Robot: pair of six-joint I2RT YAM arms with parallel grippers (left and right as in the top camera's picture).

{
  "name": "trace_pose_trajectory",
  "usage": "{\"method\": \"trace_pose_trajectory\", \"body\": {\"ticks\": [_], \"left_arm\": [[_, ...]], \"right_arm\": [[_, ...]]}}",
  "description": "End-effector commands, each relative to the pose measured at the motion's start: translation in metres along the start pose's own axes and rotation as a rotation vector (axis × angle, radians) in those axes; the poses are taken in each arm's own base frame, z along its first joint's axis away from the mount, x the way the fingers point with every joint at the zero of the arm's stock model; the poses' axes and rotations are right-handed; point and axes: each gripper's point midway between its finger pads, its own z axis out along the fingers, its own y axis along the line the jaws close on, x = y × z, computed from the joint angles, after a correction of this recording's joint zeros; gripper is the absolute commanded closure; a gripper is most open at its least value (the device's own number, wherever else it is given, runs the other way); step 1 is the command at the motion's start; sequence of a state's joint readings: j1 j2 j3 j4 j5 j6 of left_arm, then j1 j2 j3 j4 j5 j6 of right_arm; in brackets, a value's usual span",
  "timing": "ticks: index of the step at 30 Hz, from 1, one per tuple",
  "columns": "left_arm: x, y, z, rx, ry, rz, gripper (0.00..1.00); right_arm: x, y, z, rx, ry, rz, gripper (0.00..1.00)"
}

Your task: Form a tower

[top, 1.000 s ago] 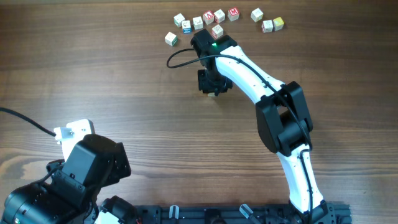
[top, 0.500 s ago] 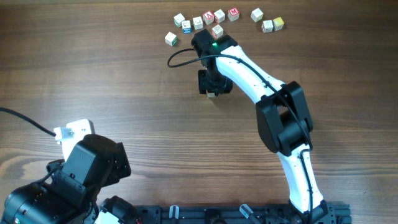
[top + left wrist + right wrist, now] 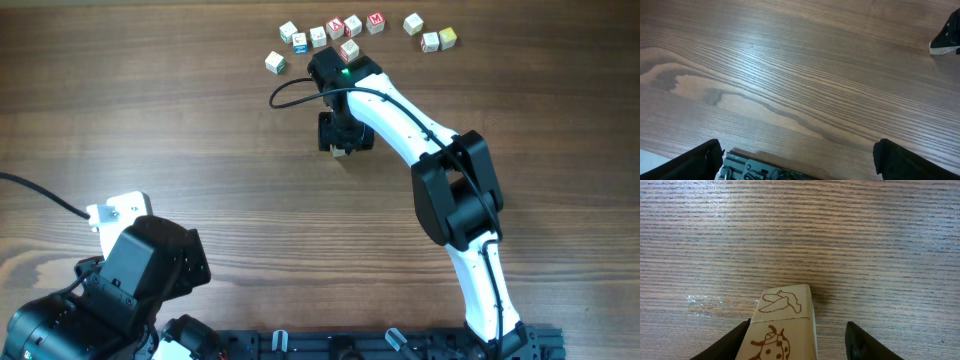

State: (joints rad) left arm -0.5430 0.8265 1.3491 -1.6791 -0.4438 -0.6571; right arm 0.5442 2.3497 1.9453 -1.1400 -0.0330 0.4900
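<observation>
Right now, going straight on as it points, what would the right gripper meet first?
Probably the tower, standing between the parted fingers of the right gripper; the table lies beyond, depth unclear.

Wooden table point(image 3: 150, 120), loose letter cubes point(image 3: 352, 25) (far edge), tower point(image 3: 785, 325)

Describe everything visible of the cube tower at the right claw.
The tower is a narrow stack of pale wooden cubes, one cube wide. The right wrist view shows two faces, split by a seam, drawn in brown outline: a bird and a ladybug. It stands on the table between the open fingers of the right claw, one close beside it, the other clearly apart. Overhead, the claw hides nearly all of it.
</observation>
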Motion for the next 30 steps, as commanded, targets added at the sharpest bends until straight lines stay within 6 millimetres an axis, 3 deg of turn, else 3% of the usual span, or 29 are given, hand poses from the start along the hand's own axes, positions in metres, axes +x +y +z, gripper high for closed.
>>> {"method": "trace_pose_trajectory", "body": {"ticks": [1, 6, 15, 19, 26, 30], "left_arm": [[-0.001, 0.001, 0.000, -0.002, -0.002, -0.014, 0.00], [-0.001, 0.001, 0.000, -0.002, -0.002, -0.015, 0.00], [-0.001, 0.001, 0.000, -0.002, -0.002, -0.014, 0.00], [-0.001, 0.001, 0.000, -0.002, -0.002, -0.014, 0.00], [-0.001, 0.001, 0.000, -0.002, -0.002, -0.014, 0.00], [0.000, 0.001, 0.000, -0.003, -0.002, -0.014, 0.00]], "right_arm": [[0.001, -0.002, 0.002, 0.013, 0.004, 0.001, 0.37], [-0.005, 0.002, -0.005, 0.002, -0.017, -0.017, 0.18], [-0.007, 0.001, -0.014, 0.001, -0.037, -0.026, 0.08], [-0.017, 0.003, -0.034, -0.004, -0.100, -0.084, 0.01], [-0.020, 0.007, -0.080, -0.035, -0.184, -0.189, 0.02], [-0.012, 0.004, -0.086, -0.028, -0.166, -0.261, 0.14]]}}
